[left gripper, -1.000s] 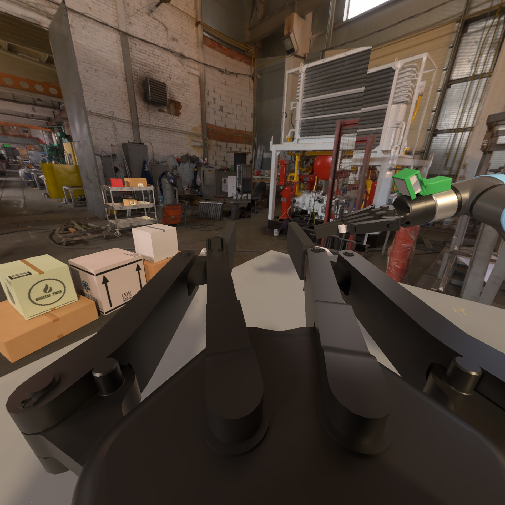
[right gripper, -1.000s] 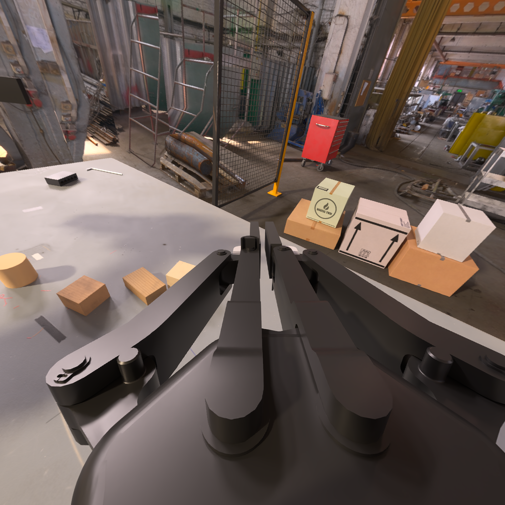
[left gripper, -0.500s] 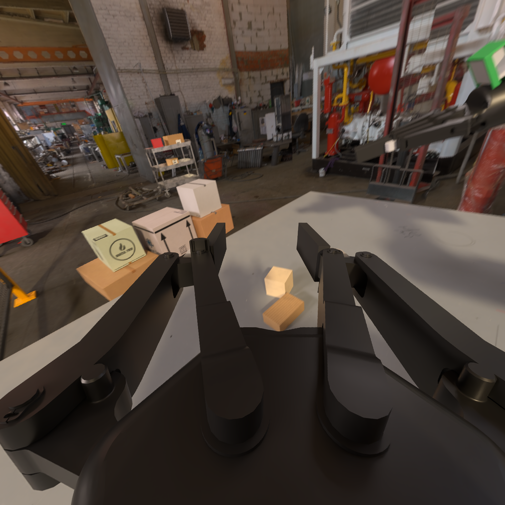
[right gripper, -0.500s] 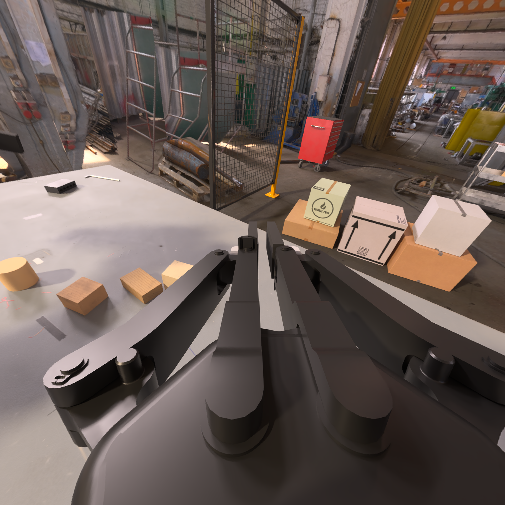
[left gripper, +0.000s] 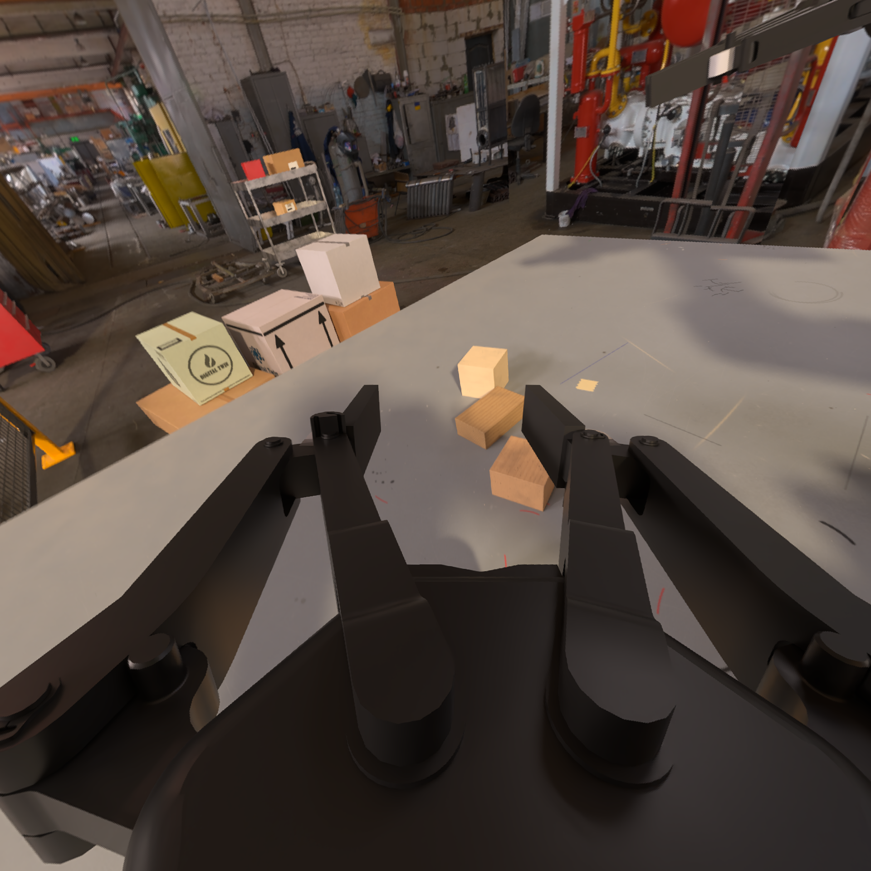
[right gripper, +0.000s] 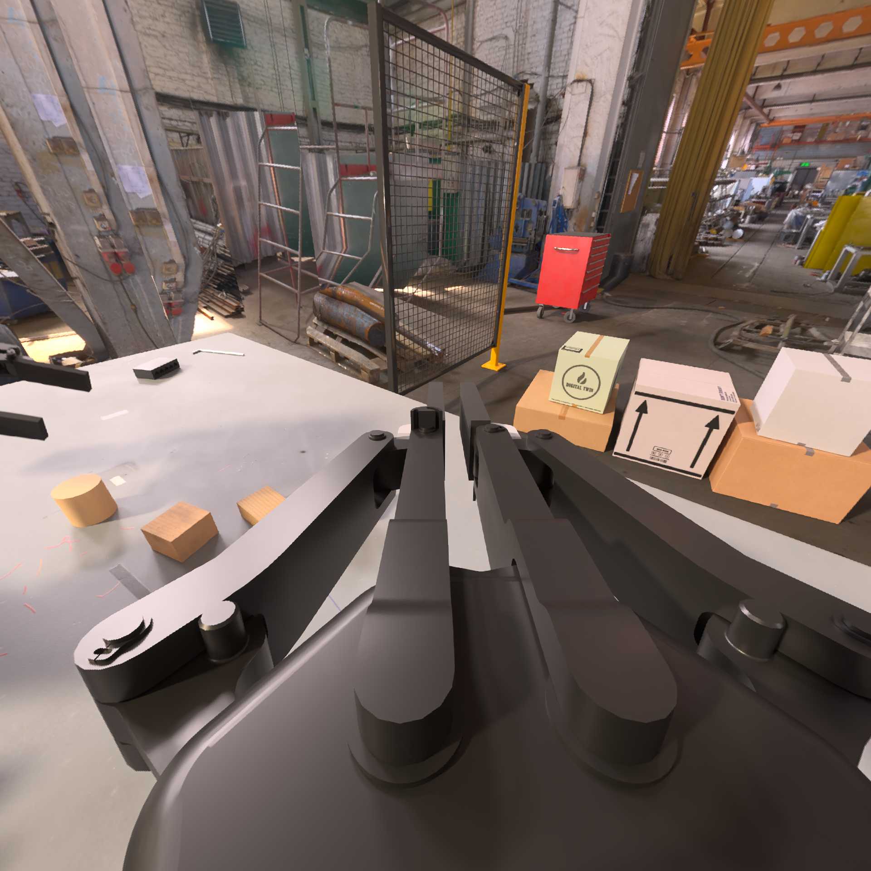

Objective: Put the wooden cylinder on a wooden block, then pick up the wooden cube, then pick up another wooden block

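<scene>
In the left wrist view my left gripper [left gripper: 452, 412] is open and empty above the grey table [left gripper: 660, 377]. A pale wooden cube [left gripper: 483, 370] lies just beyond its fingertips. A wooden block [left gripper: 490, 417] lies against the cube, and a second block [left gripper: 518, 473] sits by the right finger. In the right wrist view my right gripper [right gripper: 452, 400] is shut and empty. To its left are the wooden cylinder [right gripper: 85, 499], one block [right gripper: 179, 530] and another block [right gripper: 259, 504], half hidden by my linkage. The cube is hidden there.
A small dark box [right gripper: 155, 368] and a metal key [right gripper: 219, 352] lie at the table's far end. Cardboard boxes [right gripper: 674, 414] stand on the floor past the table edge, with a wire fence panel [right gripper: 447, 226] behind. The right gripper's fingers [left gripper: 754, 52] reach in at the top right.
My left gripper has tilted down toward the table and opened a little wider; the cube and both blocks have come into its view. The right gripper has barely shifted and stays shut.
</scene>
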Motion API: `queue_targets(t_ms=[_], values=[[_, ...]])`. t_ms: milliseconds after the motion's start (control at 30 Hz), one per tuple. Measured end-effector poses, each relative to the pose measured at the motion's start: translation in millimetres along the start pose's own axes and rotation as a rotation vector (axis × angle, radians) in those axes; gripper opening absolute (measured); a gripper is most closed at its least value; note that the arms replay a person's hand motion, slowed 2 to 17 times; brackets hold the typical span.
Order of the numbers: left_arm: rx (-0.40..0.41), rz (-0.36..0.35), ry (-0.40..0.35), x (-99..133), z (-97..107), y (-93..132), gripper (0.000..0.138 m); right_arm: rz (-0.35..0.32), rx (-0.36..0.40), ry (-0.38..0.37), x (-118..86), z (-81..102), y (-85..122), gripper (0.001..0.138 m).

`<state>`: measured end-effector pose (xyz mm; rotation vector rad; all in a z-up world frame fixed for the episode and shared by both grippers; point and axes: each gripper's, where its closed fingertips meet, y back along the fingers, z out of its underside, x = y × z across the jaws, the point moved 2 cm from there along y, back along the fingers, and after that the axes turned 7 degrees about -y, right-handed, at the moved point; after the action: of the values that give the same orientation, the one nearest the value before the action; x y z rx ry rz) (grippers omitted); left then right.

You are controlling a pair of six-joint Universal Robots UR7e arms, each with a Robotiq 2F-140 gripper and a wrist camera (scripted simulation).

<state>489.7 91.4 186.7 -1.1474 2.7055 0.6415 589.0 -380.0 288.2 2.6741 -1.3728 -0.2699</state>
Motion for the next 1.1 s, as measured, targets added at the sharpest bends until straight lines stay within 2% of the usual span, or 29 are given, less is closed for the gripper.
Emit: queue_targets(t_ms=[267, 533, 1100], values=[[-0.029, -0.021, 0.057, 5.9, 38.8, 7.2, 0.094, -0.024, 0.024, -0.025, 2.7, -1.5, 4.4, 0.010], [-0.154, -0.106, 0.031, 8.2, 77.3, 10.8, 0.105, -0.044, 0.020, -0.044, 4.5, 1.4, 6.2, 0.011], [-0.242, -0.127, 0.088, 21.1, 118.5, 11.3, 0.111, -0.052, 0.022, -0.071, 9.6, 5.2, 10.4, 0.012]])
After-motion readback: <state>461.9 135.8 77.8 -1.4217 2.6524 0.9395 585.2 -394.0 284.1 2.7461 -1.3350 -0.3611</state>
